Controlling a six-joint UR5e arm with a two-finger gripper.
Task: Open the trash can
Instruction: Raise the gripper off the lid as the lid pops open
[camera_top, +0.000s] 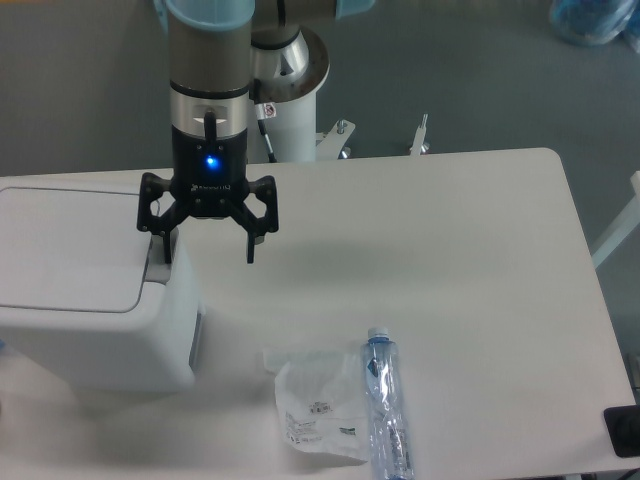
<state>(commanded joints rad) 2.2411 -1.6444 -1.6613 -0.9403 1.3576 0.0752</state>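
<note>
The trash can (80, 290) is a large boxy white bin at the left of the table, with its flat lid (65, 245) down. A grey push tab (157, 266) sits at the lid's right edge. My gripper (208, 250) hangs open just above the bin's right edge. Its left fingertip (168, 252) is right over the grey tab; I cannot tell if it touches. Its right fingertip (249, 250) hangs over bare table. Nothing is between the fingers.
A crumpled clear plastic bag (318, 405) and a clear plastic bottle with a blue cap (388, 405) lie at the table's front centre. The robot's white base (290, 110) stands behind the table's (450, 260) far edge.
</note>
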